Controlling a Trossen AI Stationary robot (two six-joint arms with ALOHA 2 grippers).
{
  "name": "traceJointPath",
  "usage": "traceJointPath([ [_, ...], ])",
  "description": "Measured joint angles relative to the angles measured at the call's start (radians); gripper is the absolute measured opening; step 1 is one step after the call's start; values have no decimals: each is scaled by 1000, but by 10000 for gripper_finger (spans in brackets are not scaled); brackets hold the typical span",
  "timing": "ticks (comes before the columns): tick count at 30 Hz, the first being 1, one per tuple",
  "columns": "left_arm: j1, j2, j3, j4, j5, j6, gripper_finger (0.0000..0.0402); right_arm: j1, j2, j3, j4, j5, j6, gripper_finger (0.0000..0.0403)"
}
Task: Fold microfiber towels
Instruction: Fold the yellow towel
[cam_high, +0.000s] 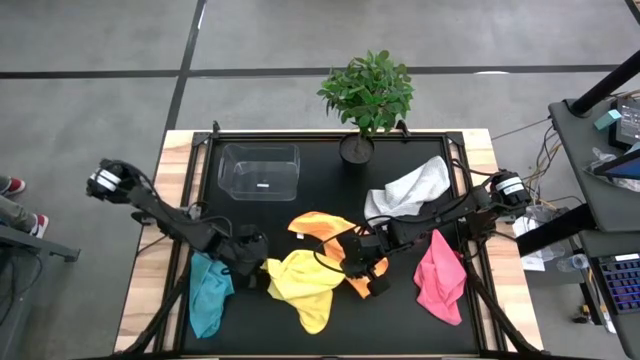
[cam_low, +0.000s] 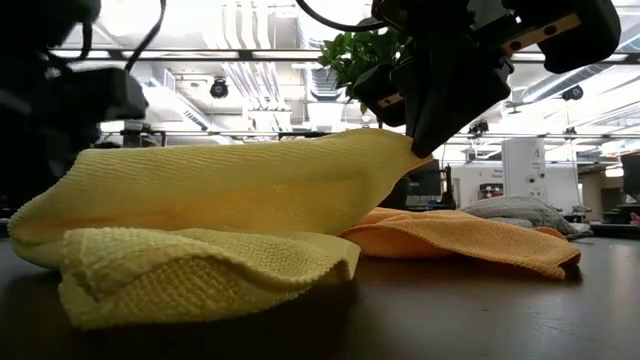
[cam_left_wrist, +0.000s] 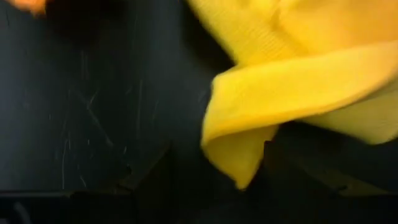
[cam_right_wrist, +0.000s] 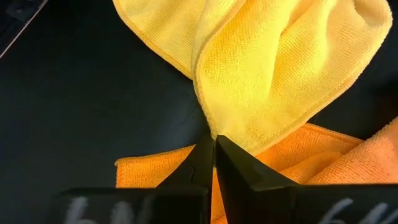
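Note:
The yellow towel (cam_high: 300, 285) lies bunched near the table's front middle, partly over the orange towel (cam_high: 322, 228). My right gripper (cam_right_wrist: 214, 140) is shut on one of its corners and holds that end raised. My left gripper (cam_high: 257, 250) stands low at the yellow towel's left side, open. In the left wrist view a folded edge of the yellow towel (cam_left_wrist: 239, 158) hangs between its two dark fingers; I cannot tell whether it touches them. The teal towel (cam_high: 208, 292) lies front left, the pink towel (cam_high: 440, 278) front right, and the white-grey towel (cam_high: 408, 187) lies toward the back right. My right gripper pinches a corner of the yellow towel (cam_right_wrist: 213, 129) between its two fingertips, slanting down from the table's right. That corner is lifted off the table (cam_low: 398, 148) and the cloth runs up to it in gathered folds. The towel's left end (cam_low: 150, 270) lies folded on the table.
A clear plastic box (cam_high: 260, 168) stands at the back left and a potted plant (cam_high: 365, 95) at the back middle. Bare black table (cam_high: 250, 215) shows between the box and the towels. The orange towel (cam_low: 470, 240) lies flat under the raised yellow corner.

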Motion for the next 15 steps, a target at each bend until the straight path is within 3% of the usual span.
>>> traceJointPath([
  [7, -1, 80, 8, 30, -21, 4, 221, 0, 1, 0, 1, 0, 4, 8],
  [15, 1, 66, 18, 45, -17, 10, 124, 0, 1, 0, 15, 0, 7, 8],
])
